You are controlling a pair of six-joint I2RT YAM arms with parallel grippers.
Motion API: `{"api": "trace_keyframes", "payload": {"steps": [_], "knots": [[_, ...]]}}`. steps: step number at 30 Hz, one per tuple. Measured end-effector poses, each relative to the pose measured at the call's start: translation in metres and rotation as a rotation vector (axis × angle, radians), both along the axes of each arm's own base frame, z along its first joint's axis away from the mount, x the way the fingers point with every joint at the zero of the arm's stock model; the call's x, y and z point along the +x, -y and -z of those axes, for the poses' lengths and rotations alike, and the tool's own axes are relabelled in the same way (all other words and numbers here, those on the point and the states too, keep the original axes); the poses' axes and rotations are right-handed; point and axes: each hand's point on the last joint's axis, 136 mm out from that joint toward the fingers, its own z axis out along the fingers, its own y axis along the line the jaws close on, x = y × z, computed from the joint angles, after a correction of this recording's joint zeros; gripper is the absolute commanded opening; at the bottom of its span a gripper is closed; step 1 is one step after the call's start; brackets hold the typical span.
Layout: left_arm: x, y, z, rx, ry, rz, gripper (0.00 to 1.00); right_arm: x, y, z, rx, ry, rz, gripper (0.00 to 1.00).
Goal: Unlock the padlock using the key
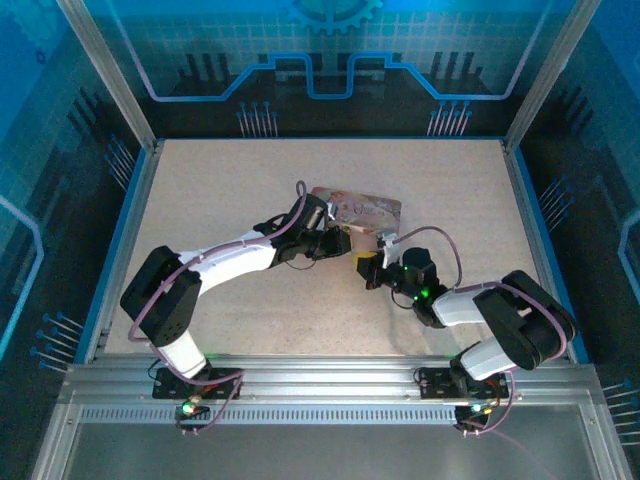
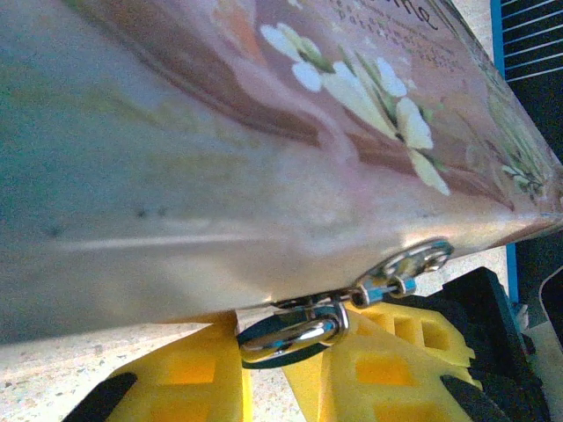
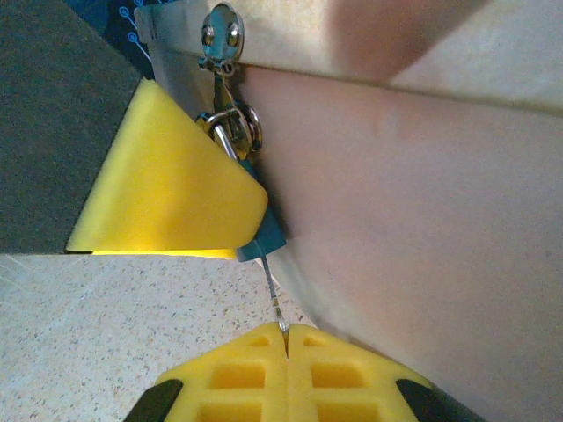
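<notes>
Metal key [image 3: 274, 299] pinched in your right gripper [image 3: 286, 338], tip meeting padlock [image 3: 266, 237]. Left gripper [image 2: 283, 369] clamps padlock. Seat it, then turn gently.

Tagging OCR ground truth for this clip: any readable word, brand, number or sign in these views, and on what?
No text reads clearly.
On the pink tin: printed lettering on its lid, too blurred and cropped to read in the left wrist view, too small in the top view.
On the back wall: a gear graphic, with no words or numbers.
</notes>
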Motion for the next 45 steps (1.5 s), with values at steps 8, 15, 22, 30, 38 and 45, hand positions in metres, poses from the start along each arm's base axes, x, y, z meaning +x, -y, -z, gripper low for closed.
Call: {"api": "trace_keyframes", "payload": {"steps": [8,15,22,30,38,45], "knots": [[0.003,-0.001,-0.001,-0.005,0.006,-0.008,0.20,0.004,-0.002,-0.002,-0.014,0.012,-0.005,0.00],[0.004,-0.002,-0.001,-0.002,0.010,-0.014,0.20,0.006,-0.002,-0.001,-0.039,0.028,-0.008,0.00],[0.005,-0.002,-0.002,-0.003,0.011,-0.015,0.20,0.008,-0.001,0.000,-0.081,0.060,-0.011,0.00],[0.005,-0.002,-0.002,-0.002,0.012,-0.016,0.20,0.011,0.000,0.000,-0.107,0.094,-0.010,0.00],[0.005,-0.002,-0.002,-0.002,0.012,-0.017,0.20,0.012,0.000,0.001,-0.118,0.106,-0.014,0.00],[0.006,-0.002,-0.002,-0.003,0.014,-0.017,0.20,0.012,-0.001,0.001,-0.116,0.108,-0.016,0.00]]}}
